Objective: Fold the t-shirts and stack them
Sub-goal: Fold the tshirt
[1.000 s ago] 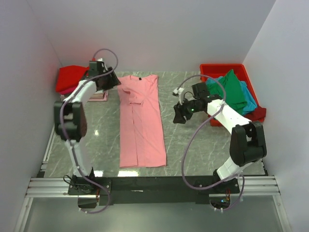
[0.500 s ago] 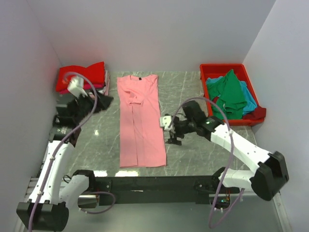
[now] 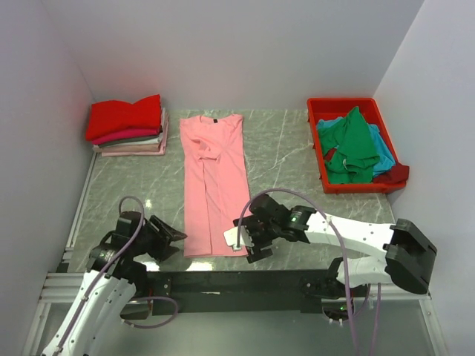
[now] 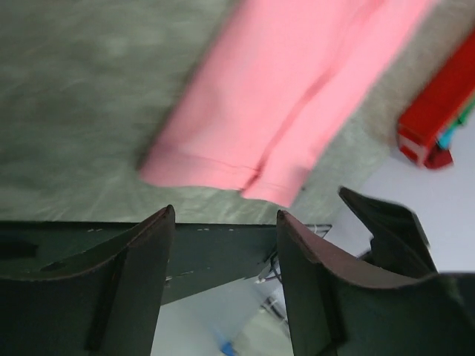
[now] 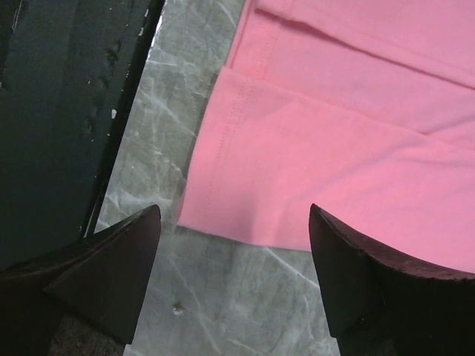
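1. Two robot arms reach low over a grey marbled bench (image 3: 297, 148), where a light pink cloth t-shirt (image 3: 216, 178) lies flat down the centre of the frame, collar toward the top, its sides folded inward into a narrow strip.
2. At lower left, the left arm's fingers (image 3: 178, 241) sit just beside the shirt's bottom-left hem corner. They stand apart with nothing between them, and the wrist view shows the hem lying beyond their tips.
3. At lower centre, the right arm's fingers (image 3: 241, 241) are at the bottom-right hem corner. They are spread wide, framing that corner in the wrist view without clamping the cloth.
4. A stack of folded shirts (image 3: 128, 126), red on top, rests at upper left, well apart from the pink one.
5. At upper right, a rigid red plastic bin (image 3: 319, 107) holds a crumpled green shirt (image 3: 356, 144) and a teal-blue shirt (image 3: 384, 152).
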{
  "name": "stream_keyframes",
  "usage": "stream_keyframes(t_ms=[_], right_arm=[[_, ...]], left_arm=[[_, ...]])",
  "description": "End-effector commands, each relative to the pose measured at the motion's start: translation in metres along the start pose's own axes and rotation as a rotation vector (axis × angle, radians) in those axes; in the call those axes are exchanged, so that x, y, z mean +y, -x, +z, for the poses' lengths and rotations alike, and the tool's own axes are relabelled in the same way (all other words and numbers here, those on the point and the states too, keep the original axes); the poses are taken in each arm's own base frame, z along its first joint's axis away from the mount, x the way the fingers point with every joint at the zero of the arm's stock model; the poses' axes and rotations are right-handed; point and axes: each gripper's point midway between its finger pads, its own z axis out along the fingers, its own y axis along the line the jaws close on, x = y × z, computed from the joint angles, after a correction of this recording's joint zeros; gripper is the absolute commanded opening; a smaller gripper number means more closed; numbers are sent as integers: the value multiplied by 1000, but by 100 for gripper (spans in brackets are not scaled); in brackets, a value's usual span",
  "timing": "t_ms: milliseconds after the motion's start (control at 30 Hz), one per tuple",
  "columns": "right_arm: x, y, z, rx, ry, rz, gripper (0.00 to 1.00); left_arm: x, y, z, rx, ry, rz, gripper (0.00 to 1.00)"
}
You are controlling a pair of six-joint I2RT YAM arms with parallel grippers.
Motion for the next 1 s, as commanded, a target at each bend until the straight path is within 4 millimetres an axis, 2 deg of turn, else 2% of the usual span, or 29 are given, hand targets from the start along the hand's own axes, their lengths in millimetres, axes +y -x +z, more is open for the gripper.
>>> stream_keyframes(t_ms=[0,33,233,433,600,767,967], right_arm=[[-12,7,6,6,-48,6,86],[-11,9,7,0,-45,3,86],[-7,4,11,3,-30,9,86],[-8,5,14,7,-21,15,86],[0,0,16,11,12,6,85],[20,-4,18,0,81,-61,84],[23,-13,25,41,82,-99,84]], left_arm=[[25,-3,14,15,121,-201,62],[32,-3,18,18,164,-213,63],[41,3,24,2,285,-213,64],[43,-5,42,35,298,-206,64],[41,-8,53,28,309,-204,62],[52,-5,56,-11,392,-188,55],[60,-1,64,-30,428,-164,41]])
